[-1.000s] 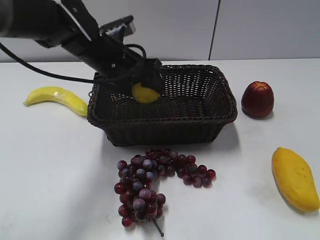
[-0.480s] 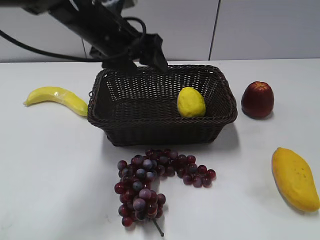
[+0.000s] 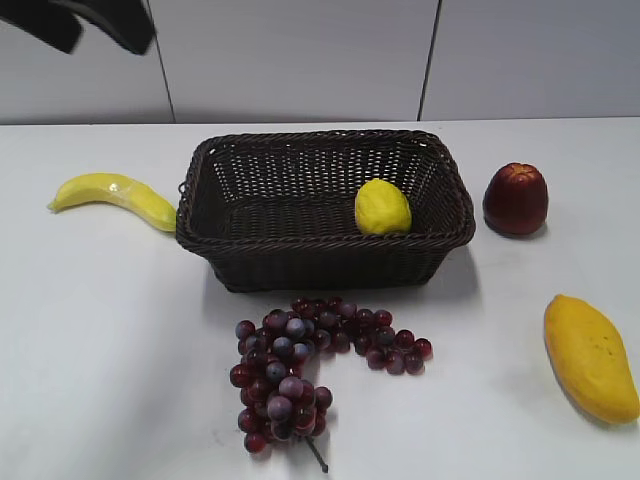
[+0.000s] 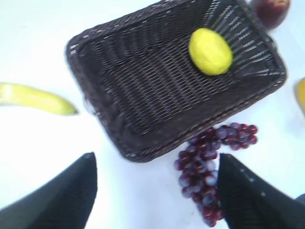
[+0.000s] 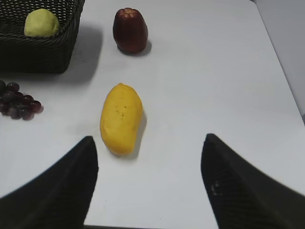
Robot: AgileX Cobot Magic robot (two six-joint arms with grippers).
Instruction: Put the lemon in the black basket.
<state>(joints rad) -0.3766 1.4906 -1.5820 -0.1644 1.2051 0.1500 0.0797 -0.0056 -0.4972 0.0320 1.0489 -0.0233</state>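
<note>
The pale yellow lemon [image 3: 382,207] lies inside the black basket [image 3: 240,250] near its right end. It also shows in the left wrist view [image 4: 210,51], in the basket [image 4: 138,90], and in the right wrist view [image 5: 41,23] in the basket [image 5: 33,57]. My left gripper [image 4: 155,164] is open and empty, high above the table to the left of the basket. In the exterior view only a bit of the left arm [image 3: 100,20] shows at the top left. My right gripper [image 5: 150,143] is open and empty above bare table beside the mango.
A banana [image 3: 115,196] lies left of the basket. A bunch of purple grapes [image 3: 300,365] lies in front of it. A dark red fruit [image 3: 516,198] stands to its right. A mango [image 3: 590,357] lies at the front right.
Two seconds ago my left gripper held the lemon over the basket. It let go, the lemon came to rest at the basket's right end, and the arm rose away to the upper left.
</note>
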